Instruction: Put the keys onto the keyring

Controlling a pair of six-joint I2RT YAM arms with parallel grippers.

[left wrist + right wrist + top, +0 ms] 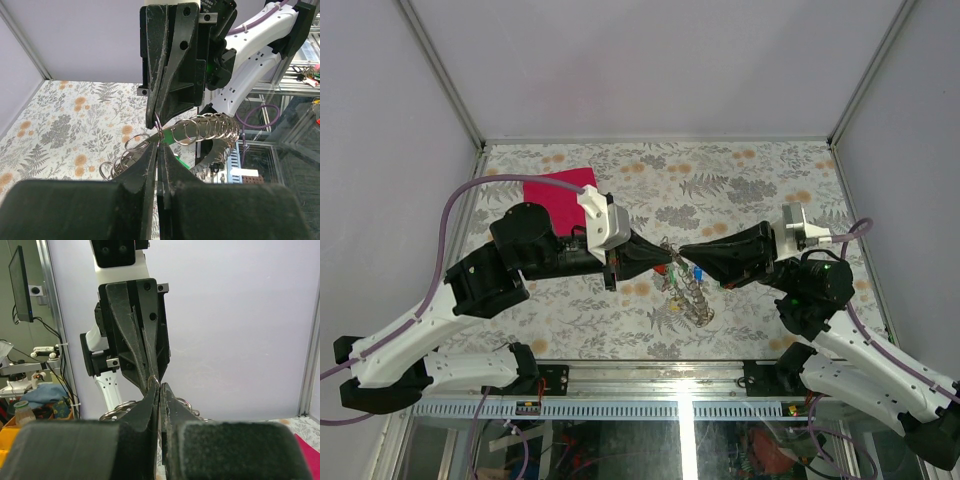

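Observation:
Over the middle of the table, my left gripper (667,258) and right gripper (683,253) meet tip to tip. Both are shut on one thin wire loop (157,126) of the keyring (692,295), a grey coiled ring that sags from the tips toward the table. Keys hang by the tips, with red (663,268) and green (676,272) heads, and a yellow one (675,306) lower down. In the left wrist view my left gripper (159,146) pinches the loop, with the coils (212,129) and a green head (176,136) just behind. In the right wrist view my right gripper (159,386) holds the same loop (154,382).
A magenta cloth square (558,195) lies at the back left, partly under the left arm. The floral table top (750,185) is walled by grey panels at the back and on both sides. A metal rail (650,375) runs along the near edge.

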